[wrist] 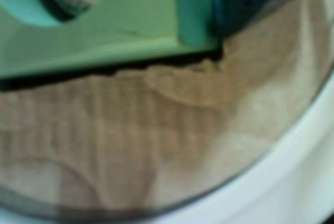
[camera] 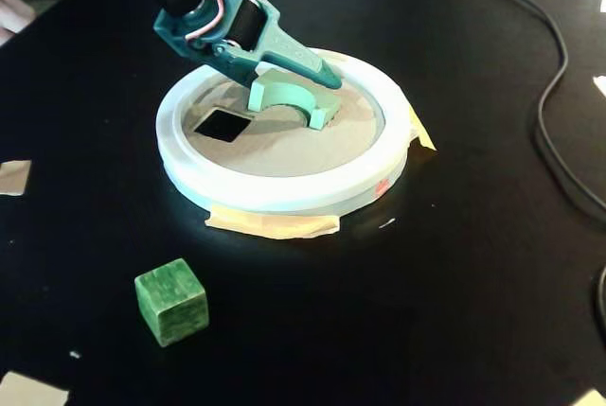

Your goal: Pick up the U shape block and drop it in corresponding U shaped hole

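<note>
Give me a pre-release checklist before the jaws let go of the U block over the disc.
1. U shape block held by gripper: ok, the jaws close on it.
2. Block over the tan disc, inside the white rim: ok.
3. Block lined up with the U shaped hole: cannot tell, block and gripper hide it.
4. Block clear of the square cutout: ok, it sits to the cutout's right in the fixed view.
5. Green cube out of the way: ok, on the table off the disc.
</note>
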Available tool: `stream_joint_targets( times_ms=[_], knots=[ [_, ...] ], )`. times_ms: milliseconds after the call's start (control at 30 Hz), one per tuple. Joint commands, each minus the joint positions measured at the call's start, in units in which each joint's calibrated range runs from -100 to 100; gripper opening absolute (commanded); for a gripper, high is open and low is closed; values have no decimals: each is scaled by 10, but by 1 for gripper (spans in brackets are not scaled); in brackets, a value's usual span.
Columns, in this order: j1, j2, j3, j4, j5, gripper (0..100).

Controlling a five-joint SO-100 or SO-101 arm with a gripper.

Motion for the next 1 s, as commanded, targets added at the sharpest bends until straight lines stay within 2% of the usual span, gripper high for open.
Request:
stream_joint_targets(
  times_ms=[0, 200, 367, 533, 600, 800, 967],
  knots=[
    [39, -92, 50, 15, -3, 100],
    [38, -279, 171, 105, -25, 100],
    [48, -401, 203, 175, -20, 100],
    [68, -496, 223, 290, -5, 100],
    [105, -542, 233, 323, 22, 100],
    [273, -731, 285, 352, 156, 100],
    [376, -883, 389, 353, 226, 100]
  ],
)
